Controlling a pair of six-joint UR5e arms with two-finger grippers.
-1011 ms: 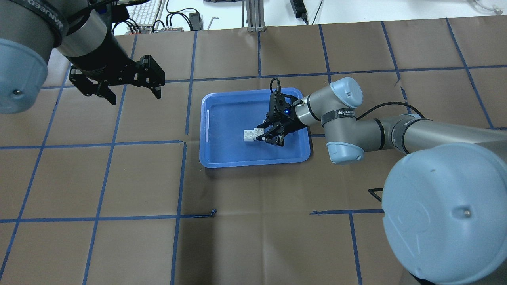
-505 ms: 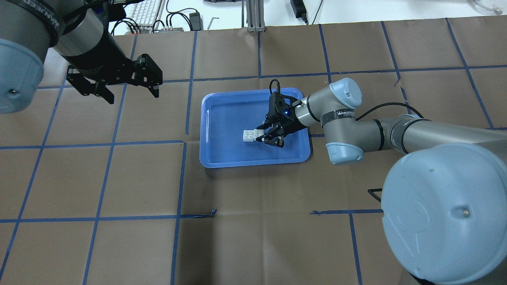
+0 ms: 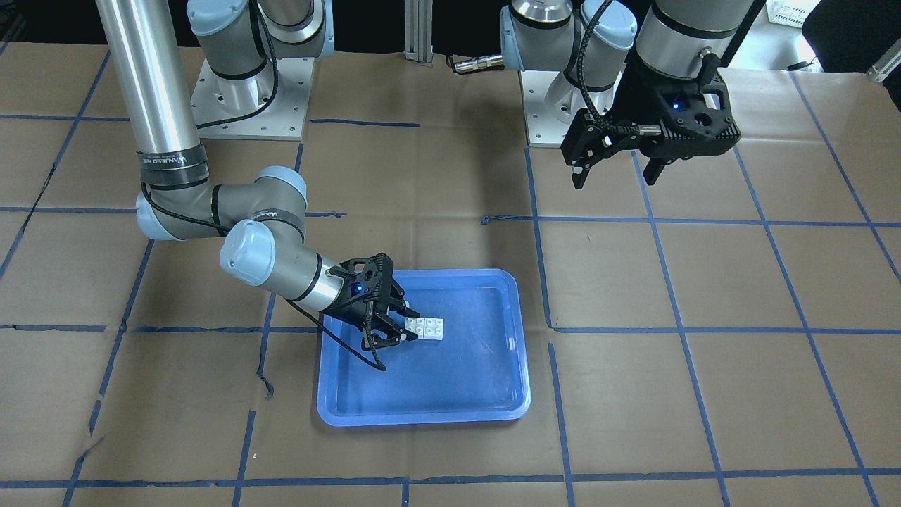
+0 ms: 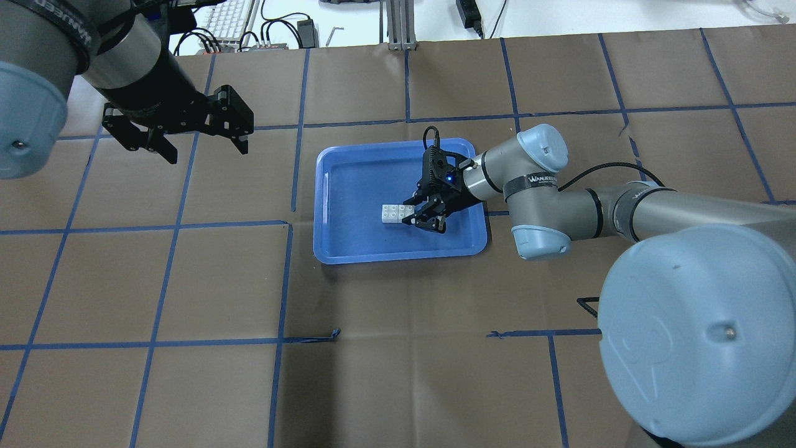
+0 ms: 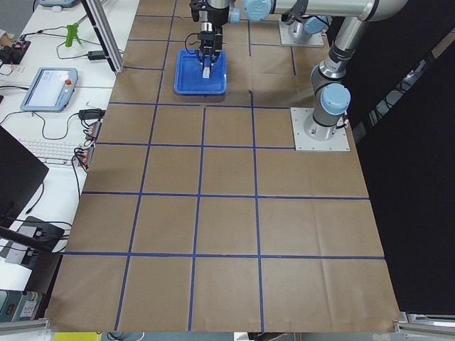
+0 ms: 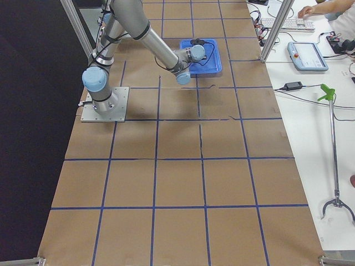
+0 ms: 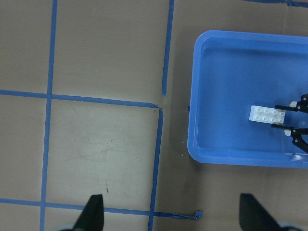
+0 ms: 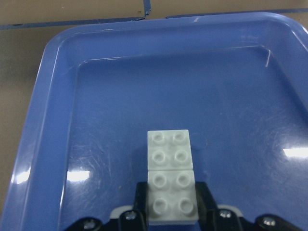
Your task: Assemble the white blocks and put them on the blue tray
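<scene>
1. The table (image 4: 398,373), covered in brown paper with a blue tape grid, lies beneath both grippers.
2. The right arm (image 4: 622,208) reaches in low. The left arm (image 4: 143,68) is raised.
3. The blue tray (image 4: 354,180) sits directly under the right gripper (image 4: 408,213) and well apart from the left gripper (image 4: 206,152).
4. The left gripper hangs over bare table with its fingers spread wide, holding nothing.
5. The right gripper is clamped on the white blocks (image 7: 267,114), its pads (image 8: 201,197) pressed against the sides of the nearer one.
6. The two blocks are in line and touching, studs up. The farther one juts out past the fingertips, inside the tray.
</scene>
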